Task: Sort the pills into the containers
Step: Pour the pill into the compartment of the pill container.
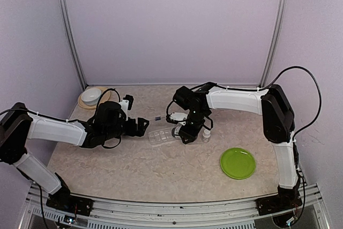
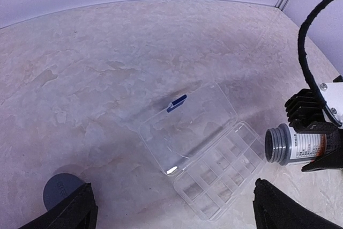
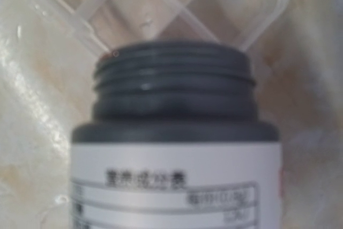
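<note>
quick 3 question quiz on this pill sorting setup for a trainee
1. True or false: the bottle held in the right claw has its cap screwed on.
2. Multiple choice: the bottle's mouth points toward A) the green plate, B) the compartment box, C) the bowl.
3. Fill in: the left claw is ____ and holds nothing.

Key: 1 false, the threaded neck is bare; 2 B; 3 open.
</note>
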`<state>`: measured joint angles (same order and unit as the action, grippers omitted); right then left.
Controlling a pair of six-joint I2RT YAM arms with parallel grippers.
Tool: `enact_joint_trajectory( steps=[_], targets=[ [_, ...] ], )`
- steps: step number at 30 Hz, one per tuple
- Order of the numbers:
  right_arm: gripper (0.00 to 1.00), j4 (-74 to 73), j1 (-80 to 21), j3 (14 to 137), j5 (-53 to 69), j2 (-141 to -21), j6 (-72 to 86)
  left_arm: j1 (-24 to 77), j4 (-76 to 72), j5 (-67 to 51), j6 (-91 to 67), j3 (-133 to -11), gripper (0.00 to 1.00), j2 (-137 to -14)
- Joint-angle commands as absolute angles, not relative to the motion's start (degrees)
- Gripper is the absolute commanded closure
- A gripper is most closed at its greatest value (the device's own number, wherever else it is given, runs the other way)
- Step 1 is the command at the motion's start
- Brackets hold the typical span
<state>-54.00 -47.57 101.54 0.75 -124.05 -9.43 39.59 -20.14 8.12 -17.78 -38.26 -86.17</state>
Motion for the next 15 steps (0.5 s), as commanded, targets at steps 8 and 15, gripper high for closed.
enact_joint_trajectory(
  steps=[8,15],
  targets=[
    [1.00,-55.81,-48.16,103.23,-0.21,-124.56,-9.82,39.52,-21.47,7.83,-18.04,-37.75,0.01,-86.75],
    [1.00,-55.48,-48.11,103.92,-0.08,-123.59,-9.61,39.47,-21.45,7.84,-18.09,-37.79,0.01,-86.76]
  ],
)
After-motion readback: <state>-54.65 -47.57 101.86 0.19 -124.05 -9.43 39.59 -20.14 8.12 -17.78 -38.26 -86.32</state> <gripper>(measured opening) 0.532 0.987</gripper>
